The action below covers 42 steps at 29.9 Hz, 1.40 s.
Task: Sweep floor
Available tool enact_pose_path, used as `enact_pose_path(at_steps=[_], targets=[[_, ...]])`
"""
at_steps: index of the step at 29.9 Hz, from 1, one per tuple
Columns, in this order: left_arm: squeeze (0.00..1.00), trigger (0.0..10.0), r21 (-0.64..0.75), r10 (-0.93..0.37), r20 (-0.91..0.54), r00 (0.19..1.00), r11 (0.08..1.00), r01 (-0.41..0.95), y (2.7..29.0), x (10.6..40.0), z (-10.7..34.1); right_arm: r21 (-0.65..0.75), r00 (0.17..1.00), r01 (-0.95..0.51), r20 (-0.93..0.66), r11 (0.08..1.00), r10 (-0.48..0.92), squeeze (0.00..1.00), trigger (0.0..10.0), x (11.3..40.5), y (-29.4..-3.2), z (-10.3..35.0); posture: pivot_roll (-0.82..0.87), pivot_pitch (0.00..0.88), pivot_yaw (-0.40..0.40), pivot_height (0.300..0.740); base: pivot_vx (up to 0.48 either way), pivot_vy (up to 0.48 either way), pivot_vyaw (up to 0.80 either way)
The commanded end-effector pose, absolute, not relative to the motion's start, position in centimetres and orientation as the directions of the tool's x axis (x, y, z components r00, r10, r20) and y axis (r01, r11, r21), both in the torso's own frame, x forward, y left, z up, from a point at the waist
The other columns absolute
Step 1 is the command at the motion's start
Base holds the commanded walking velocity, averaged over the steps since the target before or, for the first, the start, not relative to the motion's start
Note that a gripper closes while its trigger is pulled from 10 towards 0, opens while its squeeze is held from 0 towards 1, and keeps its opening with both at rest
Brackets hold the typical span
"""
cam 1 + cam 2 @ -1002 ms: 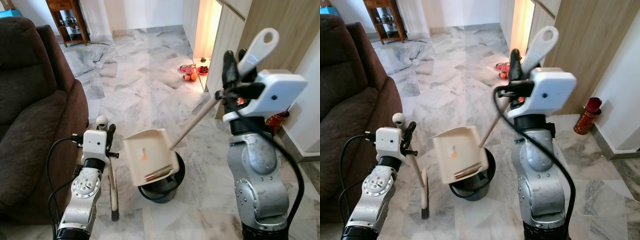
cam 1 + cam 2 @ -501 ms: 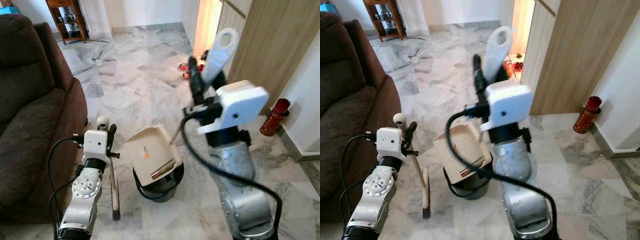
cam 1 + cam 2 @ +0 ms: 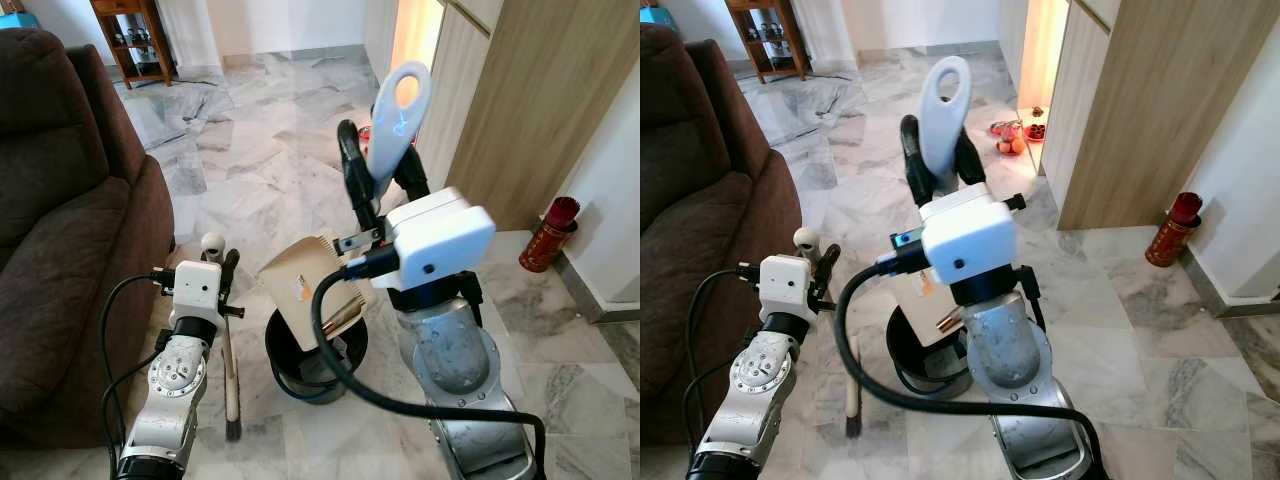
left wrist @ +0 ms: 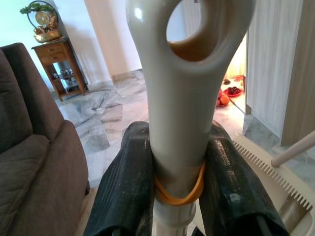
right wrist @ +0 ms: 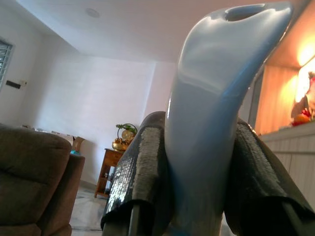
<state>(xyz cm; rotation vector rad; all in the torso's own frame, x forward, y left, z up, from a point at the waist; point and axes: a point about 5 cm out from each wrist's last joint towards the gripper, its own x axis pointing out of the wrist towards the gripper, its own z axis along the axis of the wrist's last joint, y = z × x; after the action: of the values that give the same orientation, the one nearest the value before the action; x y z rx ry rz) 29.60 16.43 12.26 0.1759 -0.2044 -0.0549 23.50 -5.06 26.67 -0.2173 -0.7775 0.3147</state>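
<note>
Marble floor stretched open ahead toward a wooden side table, hemmed by a brown sofa along the robot's left and a wood-panelled cabinet on its right, with a red canister by the wall. Just before the robot stood a black bin, and the beige dustpan hung tilted over its mouth, some debris lying at the pan's lower edge. The right claw was clamped on the dustpan's pale handle, fingers pressed to either side. The left claw gripped the broom handle, the broom standing nearly upright with its bristles on the floor between sofa and bin. The left wrist view showed an orange rubber band round that handle between the fingers, and the dustpan's comb edge close by.
</note>
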Motion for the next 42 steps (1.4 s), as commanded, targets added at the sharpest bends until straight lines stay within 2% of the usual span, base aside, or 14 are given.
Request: enact_pose_path(at_steps=[1, 9, 20, 35, 42], targets=[[0.00, 10.0, 0.196, -0.080, 0.255, 0.964, 0.980, 0.030, 16.6, 29.5, 13.3, -0.343, 0.595, -0.206, 0.700, 0.916, 0.396, 0.00, 10.0, 22.5, -4.4, 27.4, 0.08, 0.090, 0.055, 0.740, 0.000, 0.000, 0.00], [0.00, 10.0, 0.197, -0.084, 0.256, 0.963, 0.980, 0.033, 16.5, 29.5, 13.2, -0.461, 0.524, -0.211, 0.691, 0.862, 0.498, 0.00, 10.0, 21.5, -3.0, 27.0, 0.07, 0.081, 0.054, 0.740, 0.000, 0.000, 0.00], [0.00, 10.0, 0.195, -0.080, 0.259, 0.963, 0.980, 0.029, 16.5, 29.6, 13.2, -0.528, 0.472, -0.209, 0.683, 0.823, 0.558, 0.00, 10.0, 20.9, -2.0, 26.8, 0.07, 0.080, 0.050, 0.740, 0.000, 0.000, 0.00], [0.00, 10.0, 0.195, -0.081, 0.257, 0.963, 0.980, 0.030, 16.5, 29.6, 13.3, -0.553, 0.467, -0.204, 0.671, 0.808, 0.576, 0.00, 10.0, 20.9, -1.7, 26.6, 0.07, 0.087, 0.052, 0.740, 0.000, 0.000, 0.00], [0.00, 10.0, 0.197, -0.085, 0.254, 0.963, 0.980, 0.034, 16.5, 29.7, 13.2, -0.499, 0.545, -0.135, 0.684, 0.856, 0.485, 0.00, 10.0, 22.5, -3.3, 26.8, 0.07, 0.088, 0.055, 0.740, 0.000, 0.000, 0.00]])
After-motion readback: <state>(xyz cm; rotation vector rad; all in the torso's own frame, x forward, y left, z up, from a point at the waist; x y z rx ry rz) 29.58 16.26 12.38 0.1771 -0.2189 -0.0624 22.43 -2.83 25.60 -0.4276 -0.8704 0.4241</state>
